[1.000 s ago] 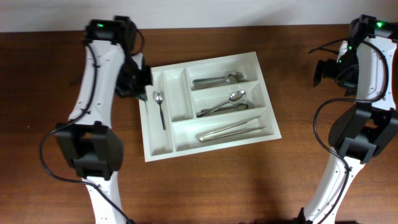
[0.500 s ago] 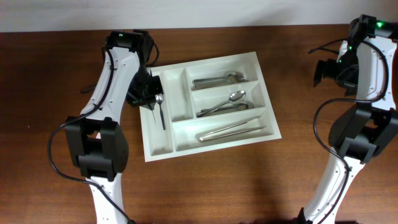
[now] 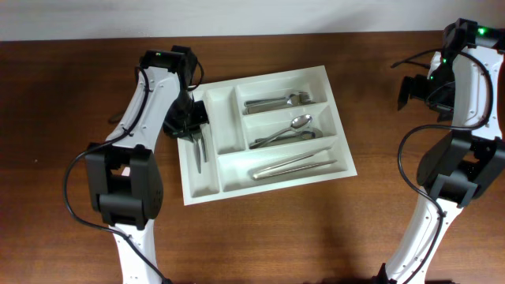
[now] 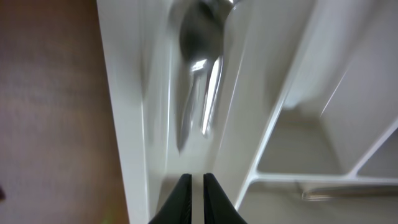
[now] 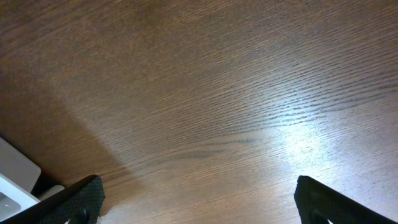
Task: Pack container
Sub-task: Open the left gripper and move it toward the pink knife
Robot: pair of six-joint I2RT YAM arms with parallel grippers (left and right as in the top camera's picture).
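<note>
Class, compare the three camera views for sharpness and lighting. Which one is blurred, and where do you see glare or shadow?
Left wrist: motion-blurred, with the spoon and the tray walls smeared into streaks. Right wrist: sharp wood grain, a glare patch on the table at right, and dark shadow at left. Overhead: sharp and evenly lit.

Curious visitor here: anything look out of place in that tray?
Nothing stands out. The large white plastic cutlery tray sits slightly askew on the brown wooden table, but all silver metal utensils lie inside its compartments.
</note>
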